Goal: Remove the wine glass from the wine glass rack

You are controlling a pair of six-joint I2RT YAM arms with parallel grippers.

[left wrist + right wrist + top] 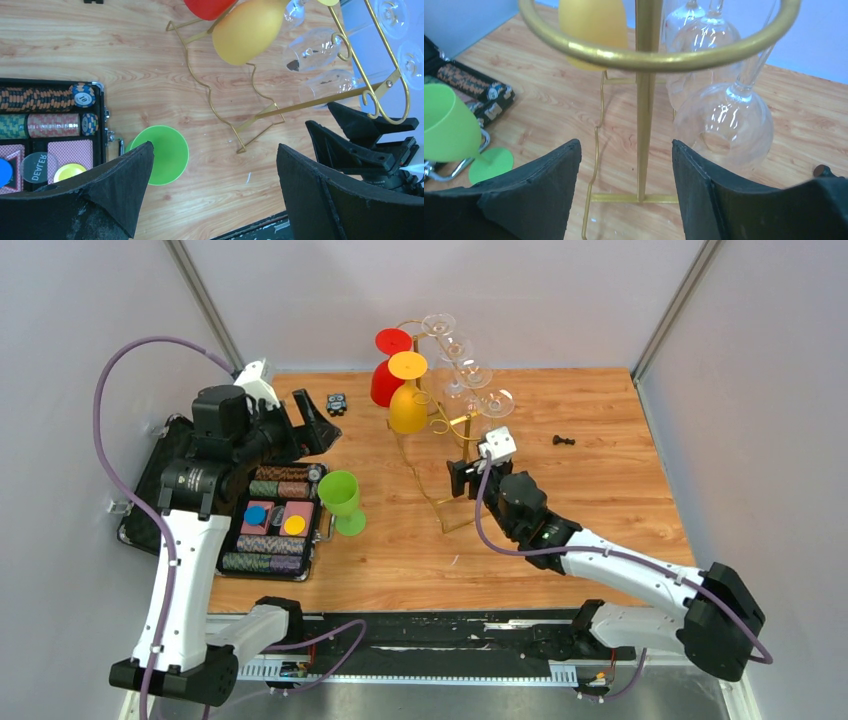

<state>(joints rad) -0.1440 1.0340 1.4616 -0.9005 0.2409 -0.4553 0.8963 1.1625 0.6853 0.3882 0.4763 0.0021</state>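
The gold wire wine glass rack [447, 430] stands at mid-table. A red glass [385, 380], a yellow glass [408, 405] and several clear wine glasses [470, 375] hang upside down from it. A green glass [341, 498] stands upright on the table to the left of the rack. My right gripper [462, 478] is open at the rack's near side. In the right wrist view its jaws [626, 145] flank the central post [645, 100] without touching it, and a clear glass [724, 125] hangs just right of the post. My left gripper [305, 425] is open and empty above the table, left of the rack.
An open black case of poker chips and cards [270, 525] lies at the left. A small black object [337, 403] sits at the back left and a black chess piece [564, 441] at the right. In the left wrist view the green glass [162, 155] is below the left finger.
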